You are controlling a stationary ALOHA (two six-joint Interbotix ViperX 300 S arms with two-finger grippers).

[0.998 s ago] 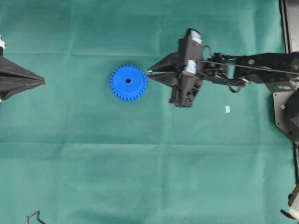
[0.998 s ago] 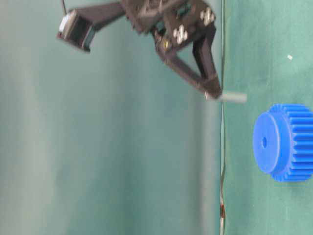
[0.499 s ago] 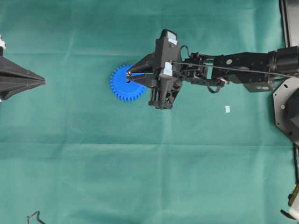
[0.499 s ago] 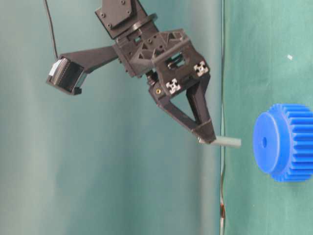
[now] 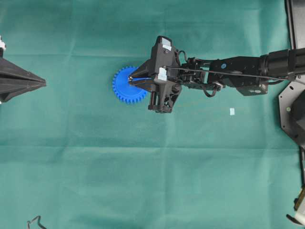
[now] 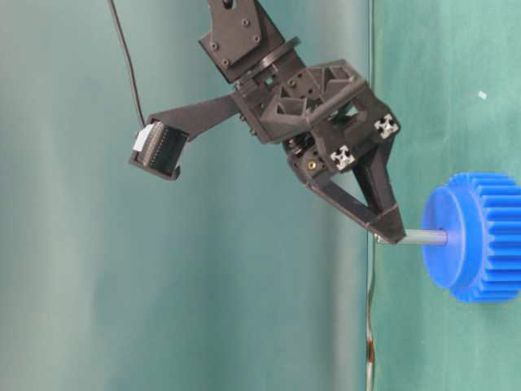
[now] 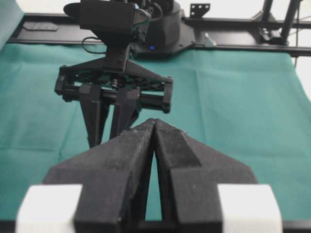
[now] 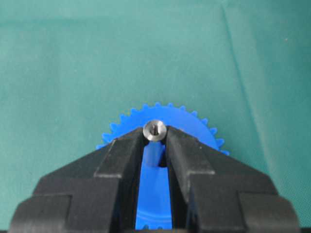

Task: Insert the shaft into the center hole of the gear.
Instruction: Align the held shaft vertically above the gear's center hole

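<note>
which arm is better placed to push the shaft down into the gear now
Right. The right gripper is shut on the shaft, whose tip meets the gear at its center hole. The left gripper sits shut and empty, apart at the table's edge.

The right arm extends from the right edge toward the centre of the overhead view, with its right end effector [image 5: 130,78] angled downward and its fingertips [image 8: 127,141] closed on the shaft [image 8: 155,130]. The left end effector [image 7: 154,127] sits at the left edge, its jaws pressed together and holding nothing.
</note>
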